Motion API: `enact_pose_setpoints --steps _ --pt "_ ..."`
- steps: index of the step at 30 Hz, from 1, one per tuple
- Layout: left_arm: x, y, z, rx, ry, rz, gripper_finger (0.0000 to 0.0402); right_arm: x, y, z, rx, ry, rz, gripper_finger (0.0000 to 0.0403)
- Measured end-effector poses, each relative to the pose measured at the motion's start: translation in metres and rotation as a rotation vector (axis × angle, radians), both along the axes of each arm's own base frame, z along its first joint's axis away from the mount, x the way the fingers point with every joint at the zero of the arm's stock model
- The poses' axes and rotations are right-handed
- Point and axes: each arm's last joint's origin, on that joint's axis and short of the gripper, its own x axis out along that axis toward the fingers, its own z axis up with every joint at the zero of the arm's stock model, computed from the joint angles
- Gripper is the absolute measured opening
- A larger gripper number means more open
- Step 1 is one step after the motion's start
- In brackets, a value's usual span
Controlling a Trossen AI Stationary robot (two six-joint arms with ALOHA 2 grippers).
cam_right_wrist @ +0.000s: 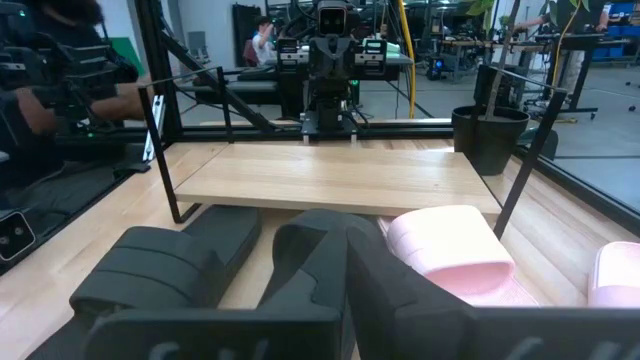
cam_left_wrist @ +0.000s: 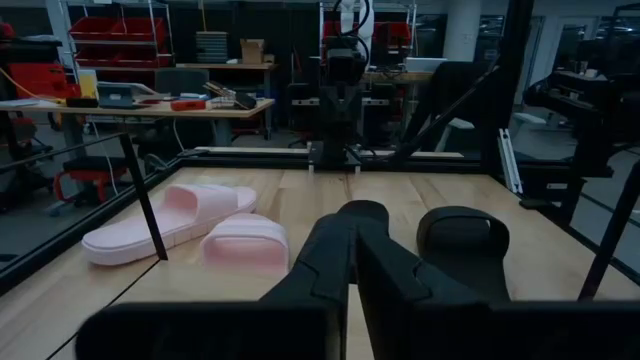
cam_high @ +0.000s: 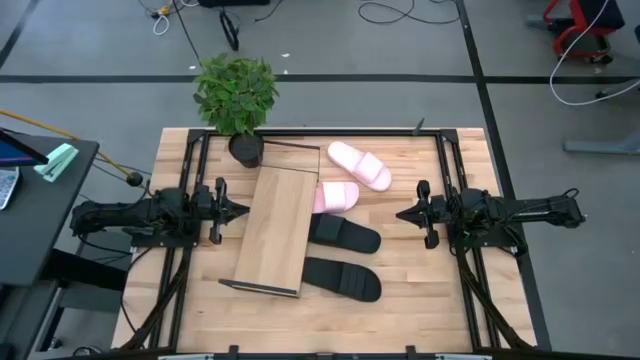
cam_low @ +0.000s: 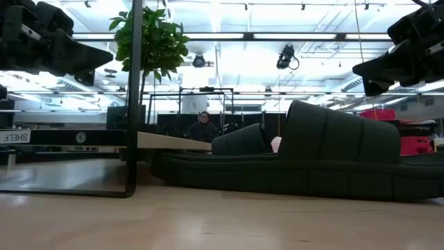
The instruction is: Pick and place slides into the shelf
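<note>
The shelf (cam_high: 275, 230), a light-wood board on thin dark legs, stands aslant in the middle of the table. One pink slide (cam_high: 360, 165) lies on the table to the right of its far end. A second pink slide (cam_high: 338, 197) and two black slides (cam_high: 345, 235) (cam_high: 343, 278) lie soles down along the shelf's right edge, their ends at or under the board. My left gripper (cam_high: 240, 211) hovers shut at the shelf's left side. My right gripper (cam_high: 402, 213) hovers shut to the right of the slides. In the right wrist view its shut fingers (cam_right_wrist: 345, 225) point at the shelf (cam_right_wrist: 330, 175).
A potted plant (cam_high: 238, 95) stands in a dark pot (cam_high: 246, 150) at the shelf's far end. A dark frame (cam_high: 450, 160) runs around the tabletop. Bare wood lies at the near right (cam_high: 440, 300). A person sits in the room beyond (cam_low: 202, 128).
</note>
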Motion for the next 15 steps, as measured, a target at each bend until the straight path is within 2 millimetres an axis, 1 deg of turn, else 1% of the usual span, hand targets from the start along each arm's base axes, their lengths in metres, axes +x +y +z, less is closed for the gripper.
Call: enact_pose_setpoints --steps 8,15 --pt "0.0 0.0 -0.0001 0.0 0.0 0.0 0.0038 0.0 0.0001 0.0 0.0 0.0 0.001 0.0016" --pt "0.0 0.0 0.0001 0.0 -0.001 0.0 0.003 0.0 0.0 0.0 0.0 0.0 0.0 0.0016"
